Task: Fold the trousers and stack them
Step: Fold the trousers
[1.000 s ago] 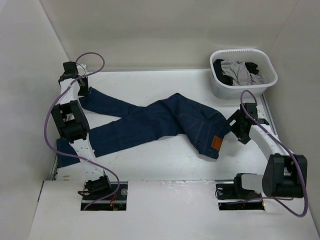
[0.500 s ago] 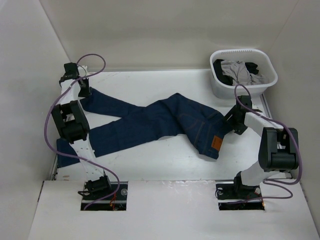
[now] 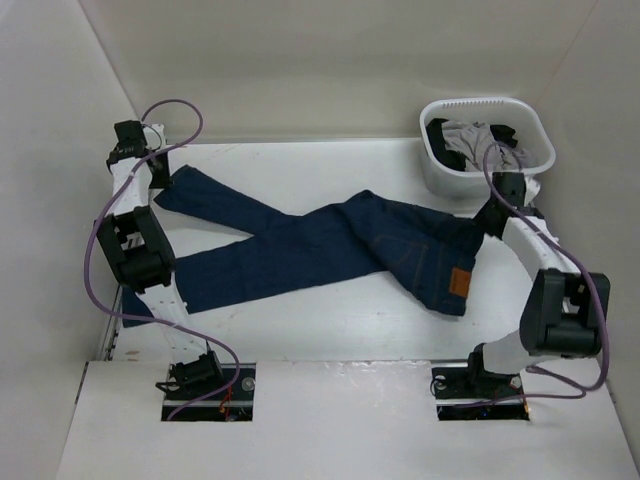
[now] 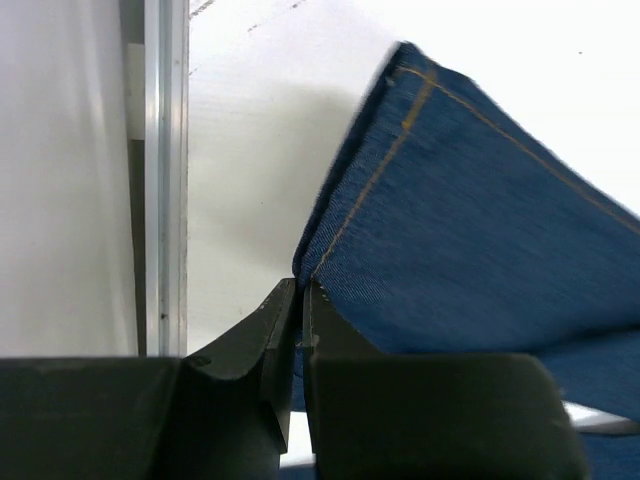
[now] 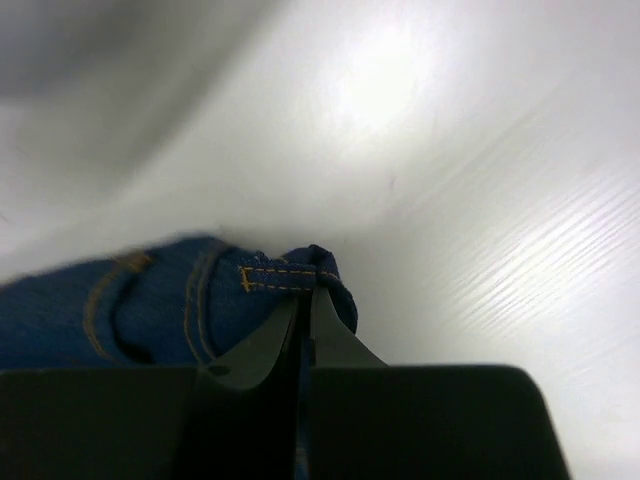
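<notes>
Denim trousers (image 3: 330,245) sprawl legs-crossed on counter (image 3: 320,330); left end effector (image 4: 300,292) clenched on hem, right end effector (image 5: 305,300) clenched on, seemingly, waistband edge, laundry basket (image 3: 455,180) just beside it.

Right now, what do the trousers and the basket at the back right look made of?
The trousers: denim, it seems, matte dark blue; the left wrist view shows a fine woven texture and orange-brown seam stitching. The basket: probably moulded plastic, smooth white, with a band of small slots under its rim.
</notes>
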`<control>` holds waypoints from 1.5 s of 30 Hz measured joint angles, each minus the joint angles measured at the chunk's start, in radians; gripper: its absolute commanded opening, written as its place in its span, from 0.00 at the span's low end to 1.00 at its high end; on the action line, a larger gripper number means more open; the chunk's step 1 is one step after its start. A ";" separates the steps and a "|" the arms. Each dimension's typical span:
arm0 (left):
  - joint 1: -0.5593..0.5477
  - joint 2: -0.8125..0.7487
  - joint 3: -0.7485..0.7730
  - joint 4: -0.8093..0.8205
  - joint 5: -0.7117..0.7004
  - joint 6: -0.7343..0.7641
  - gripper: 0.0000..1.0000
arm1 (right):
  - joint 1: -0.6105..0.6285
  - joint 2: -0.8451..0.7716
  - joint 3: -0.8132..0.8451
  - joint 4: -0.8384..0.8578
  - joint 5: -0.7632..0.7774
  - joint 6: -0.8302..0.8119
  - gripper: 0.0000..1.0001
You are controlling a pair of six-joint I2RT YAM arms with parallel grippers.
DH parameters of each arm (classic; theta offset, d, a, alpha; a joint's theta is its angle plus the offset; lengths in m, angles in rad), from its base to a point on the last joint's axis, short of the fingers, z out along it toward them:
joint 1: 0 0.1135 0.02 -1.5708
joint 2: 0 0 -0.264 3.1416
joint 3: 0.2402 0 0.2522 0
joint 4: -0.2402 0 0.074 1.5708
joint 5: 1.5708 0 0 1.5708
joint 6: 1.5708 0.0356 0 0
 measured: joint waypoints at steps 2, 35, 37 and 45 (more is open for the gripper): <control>0.002 0.000 0.000 -0.004 0.007 0.000 0.03 | 0.002 -0.064 0.067 0.000 0.068 -0.081 0.00; 0.063 -0.253 -0.080 -0.055 0.170 0.019 0.04 | -0.189 -0.531 -0.145 0.122 0.002 -0.212 0.02; 0.063 -0.239 -0.103 -0.089 0.168 0.027 0.03 | -0.188 -0.543 -0.153 0.126 -0.004 -0.211 0.02; 0.103 -0.145 -0.094 -0.243 0.144 0.076 0.01 | -0.203 -0.554 -0.156 0.178 -0.024 -0.184 0.04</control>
